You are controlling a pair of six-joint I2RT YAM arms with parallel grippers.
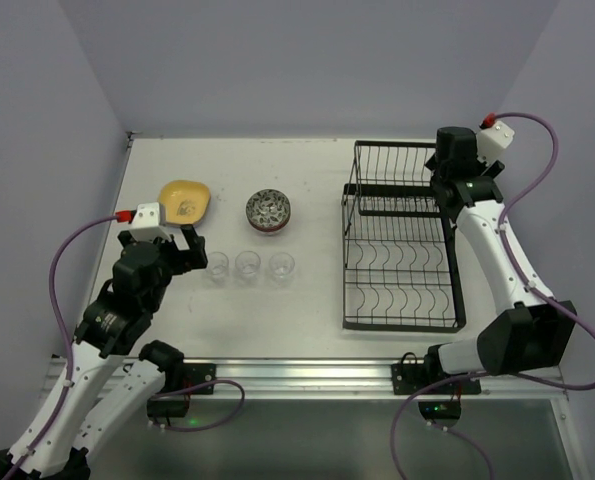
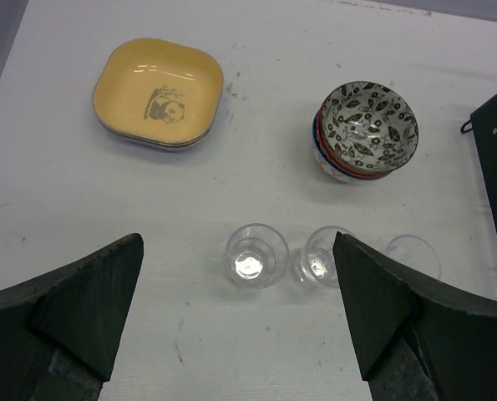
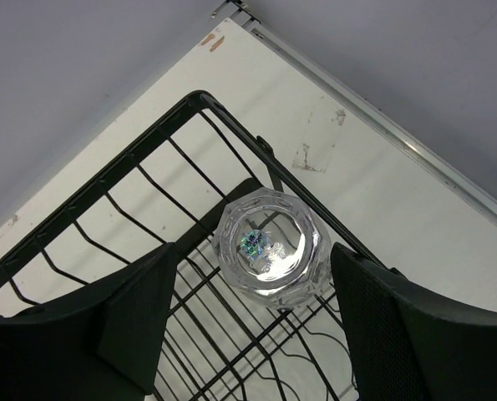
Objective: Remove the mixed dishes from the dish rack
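My right gripper (image 3: 252, 280) is hanging over the far right corner of the dish rack (image 1: 402, 324). Its two dark fingers (image 3: 139, 309) are standing apart on either side of a clear glass (image 3: 269, 246), which is sitting upside down on the raised upper shelf. On one side a gap is showing between finger and glass. On the other the pad is lying so near that I cannot tell whether it is touching, so I am not yet gripping it firmly. My left gripper (image 2: 238, 246) is hovering high above the table (image 2: 56, 192), jaws spread wide and holding nothing. It is looking down on a row of three glasses (image 1: 247, 265) standing upright side by side, well apart from the rack. Beyond them a yellow plate (image 2: 159, 92) with a small panda print is lying on top of a short stack. To its right a patterned bowl (image 2: 367, 129) is nesting on other bowls, red and blue rims peeking out beneath it
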